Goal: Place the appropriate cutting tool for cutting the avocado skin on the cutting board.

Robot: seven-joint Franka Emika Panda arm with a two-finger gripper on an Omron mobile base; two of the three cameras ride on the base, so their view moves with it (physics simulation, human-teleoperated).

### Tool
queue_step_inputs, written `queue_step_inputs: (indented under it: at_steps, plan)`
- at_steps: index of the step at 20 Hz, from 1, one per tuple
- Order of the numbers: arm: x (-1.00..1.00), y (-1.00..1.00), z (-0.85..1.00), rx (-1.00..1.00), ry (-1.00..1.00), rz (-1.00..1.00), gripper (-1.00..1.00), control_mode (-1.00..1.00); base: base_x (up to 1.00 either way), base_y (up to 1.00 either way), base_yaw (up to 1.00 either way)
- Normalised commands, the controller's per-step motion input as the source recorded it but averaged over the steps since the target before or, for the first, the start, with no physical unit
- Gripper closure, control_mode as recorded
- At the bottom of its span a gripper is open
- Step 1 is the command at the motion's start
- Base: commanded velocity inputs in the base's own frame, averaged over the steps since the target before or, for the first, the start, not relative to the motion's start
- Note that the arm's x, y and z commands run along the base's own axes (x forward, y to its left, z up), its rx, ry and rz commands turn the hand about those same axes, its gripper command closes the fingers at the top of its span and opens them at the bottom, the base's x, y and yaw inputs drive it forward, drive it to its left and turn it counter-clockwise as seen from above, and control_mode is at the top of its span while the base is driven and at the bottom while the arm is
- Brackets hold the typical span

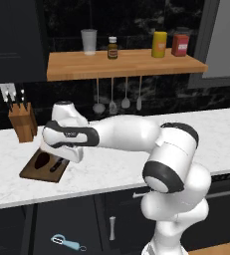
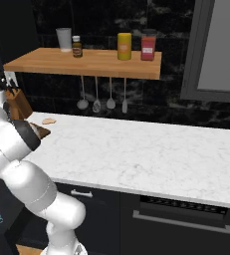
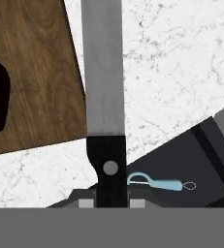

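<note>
I see a white marbled tabletop [image 1: 111, 164] with grey veins carrying a dark-brown, wood-grained cutting board [image 1: 33, 169] with square corners, at its near left. My tool [image 3: 111, 201] is clamped on the knife [image 3: 104, 82]: flat, matte silver blade, black handle with one round rivet, held over the board's edge. The dark oval avocado [image 1: 43, 158] lies on the board. I can't read any labels.

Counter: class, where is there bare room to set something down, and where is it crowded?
Free: the marble counter right of the board, running past the hanging utensils. Crowded: the left end, with the knife block, the board bearing the avocado, and the gripper holding the knife.
</note>
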Motion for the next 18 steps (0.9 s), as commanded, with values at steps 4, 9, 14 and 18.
queue_step_inputs:
  at_steps: [4,9,14,18]
  plan:
    - [0.31,0.04,-0.35,-0.01,0.01,0.08,1.00,-1.00,0.00,0.00,0.00]
    - [0.34,0.09,-0.25,0.00,0.00,0.02,1.00,-1.00,0.00,0.00,0.00]
    - [0.36,0.21,-0.28,0.00,0.01,0.00,1.00,-1.00,0.00,0.00,0.00]
    - [0.28,0.34,-0.35,0.00,0.03,0.00,1.00,-1.00,0.00,0.00,0.00]
